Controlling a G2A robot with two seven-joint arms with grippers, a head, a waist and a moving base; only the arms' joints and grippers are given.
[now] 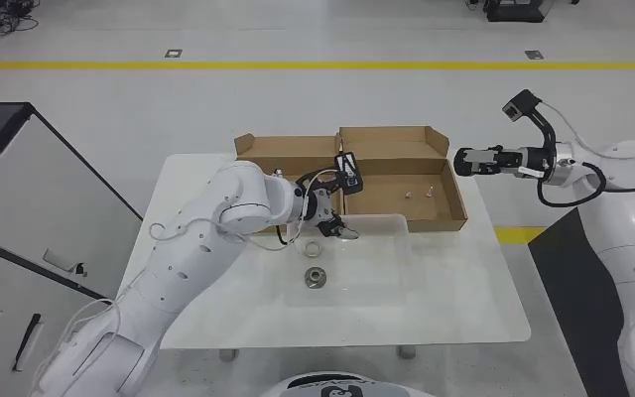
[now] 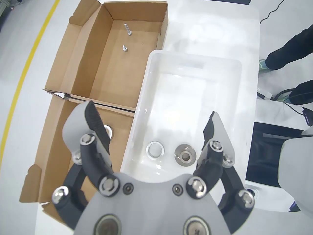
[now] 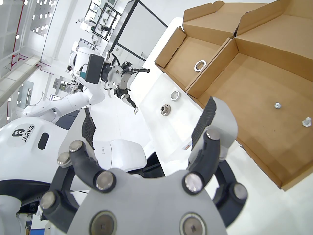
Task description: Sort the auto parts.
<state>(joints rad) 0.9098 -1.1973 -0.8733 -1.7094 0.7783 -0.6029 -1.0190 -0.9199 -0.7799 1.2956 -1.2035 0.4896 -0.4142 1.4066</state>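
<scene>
Auto parts sit in three spots: two bolts [image 2: 127,29] lie in the bolt box [image 2: 115,79], one sorted ring [image 3: 200,65] lies in the ring box [image 3: 182,57] next to it, and a loose ring [image 2: 155,149] plus a flanged hub [image 2: 185,157] sit side by side, not touching, at one end of the clear bin [image 2: 195,59] on the bench [image 2: 212,20]. We read this as like-with-like: bolts in one box, rings in the other, and the bin as the source. Left claw [image 2: 151,111] hangs over that end of the bin, tilted well off straight down, fingers spread wide and empty, roughly above the two parts. We judge it is set to pick the loose ring for the ring box just beside. Right claw [image 3: 149,110] is held off the bench edge beyond the bolt box, aimed sideways toward the boxes, fingers apart and holding nothing. We'd guess it is parked out of the way.
</scene>
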